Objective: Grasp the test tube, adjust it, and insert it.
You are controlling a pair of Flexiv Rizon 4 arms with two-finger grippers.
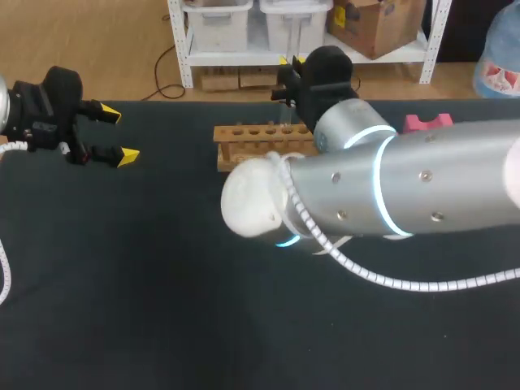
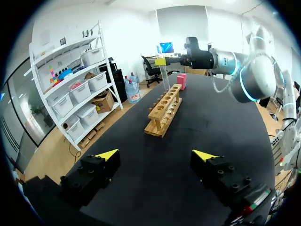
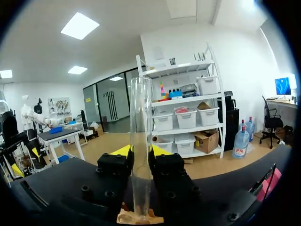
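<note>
Tube: clear glass, upright, directly over the rack, at its far end.
Right gripper: pinching the tube just above its middle from both sides.
Left gripper: fingers spread, empty, well apart from the rack.
Handling: looks light, stiff, slick and breakable. Best held mid-shaft, squeezed gently, kept vertical.
Hidden: I can't tell whether the tube's foot has entered a rack hole. From overhead, the right gripper covers part of the tube.
</note>
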